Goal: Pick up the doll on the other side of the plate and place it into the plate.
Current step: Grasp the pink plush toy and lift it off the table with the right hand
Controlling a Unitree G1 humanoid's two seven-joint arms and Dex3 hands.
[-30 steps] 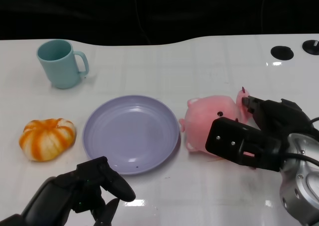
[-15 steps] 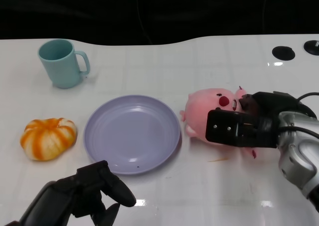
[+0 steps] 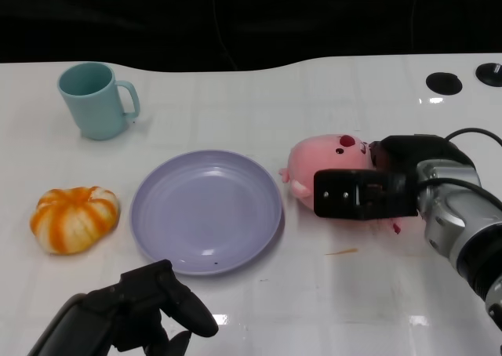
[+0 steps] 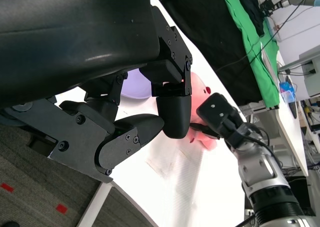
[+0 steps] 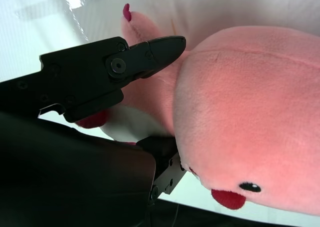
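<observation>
1. Right hand (image 3: pixel 362 193) in the head view has its fingers open around the pink doll (image 3: pixel 318 161), which sits at three o'clock of the purple plate (image 3: pixel 205 210), just beside its rim. The grasp looks like the step in hand; next comes closing the fingers on the doll.
2. From the left wrist, the left hand (image 4: pixel 150 112) shows fingers curled in, holding nothing.
3. From the right wrist, black fingers (image 5: pixel 125 62) stand open around soft, rounded pink plush (image 5: pixel 250 127) with a red mouth.
</observation>
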